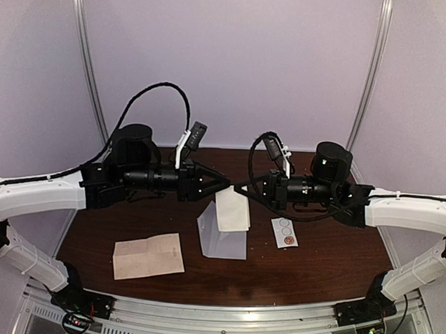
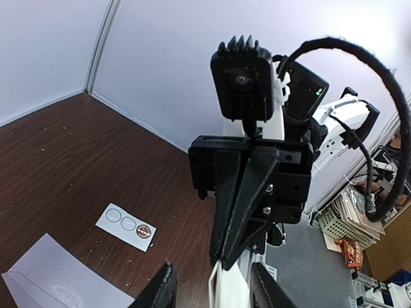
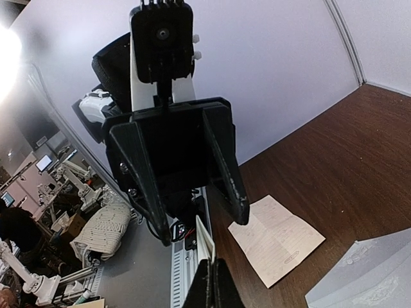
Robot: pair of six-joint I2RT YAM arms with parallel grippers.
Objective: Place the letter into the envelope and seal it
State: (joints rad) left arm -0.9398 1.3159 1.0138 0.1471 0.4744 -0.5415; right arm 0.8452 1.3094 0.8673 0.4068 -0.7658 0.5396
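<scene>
Farthest left we see a tan creased sheet [image 1: 148, 256] lying flat on the dark wooden surface [image 1: 330, 251], close beside the envelope.

Moving toward the middle, the left hand [image 1: 222, 183] reaches in level from its side. Our wrist views show its fingers spread, with a white sheet [image 1: 233, 211] hanging between them, and we see neither finger pressing on it.

Below the sheet lies the envelope [image 1: 222, 240], pale grey, at the middle of the surface and nearer to us than the two hands. From above, the sheet's lower edge overlaps the envelope's far part. We cannot tell whether the two touch, or how the flap lies.

Just right of the sheet, the right hand [image 1: 240, 189] faces the left one tip to tip. Its fingers are pressed together, pinching the sheet's upper edge.

Further right, near the envelope, a small white sticker strip [image 1: 284, 232] with circles rests on the surface.
</scene>
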